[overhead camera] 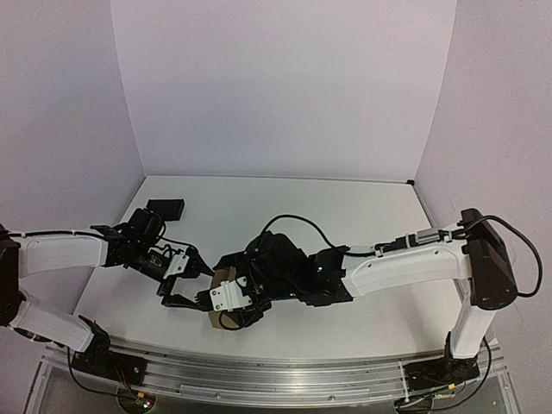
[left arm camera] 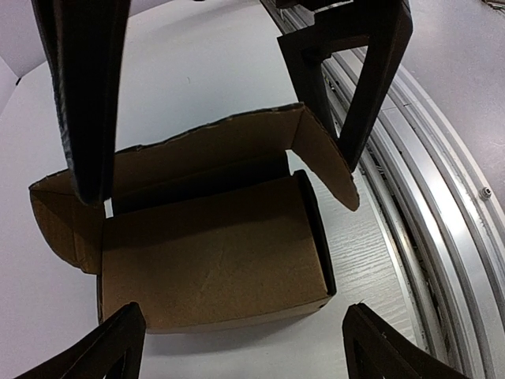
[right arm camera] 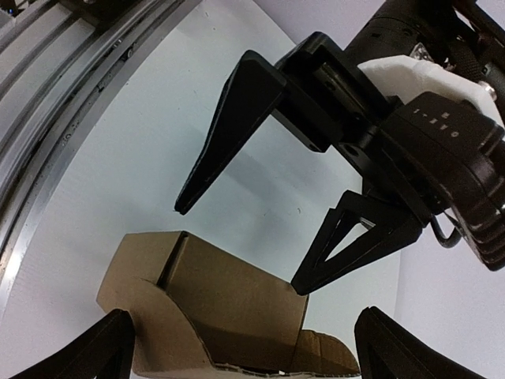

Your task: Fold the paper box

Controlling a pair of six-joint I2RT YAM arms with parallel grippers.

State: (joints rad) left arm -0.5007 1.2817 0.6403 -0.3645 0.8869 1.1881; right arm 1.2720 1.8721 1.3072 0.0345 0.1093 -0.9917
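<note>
The paper box (overhead camera: 222, 283) lies on the white table (overhead camera: 345, 216), toward 6 o'clock of it from above, close to the near rail (overhead camera: 285, 373). It is partly folded: one broad panel faces my left wrist camera, and flaps stand open at its ends. My left gripper (overhead camera: 185, 285) sits at the box's 9 o'clock, fingers spread wide and not touching the cardboard, with the forearm stretched in low from the left. My right gripper (right arm camera: 242, 314) comes from 3 o'clock on a bent arm. Its fingers are wide apart at the box; I cannot tell if they touch. A small black block (overhead camera: 166, 208) lies at 11 o'clock, well apart.
</note>
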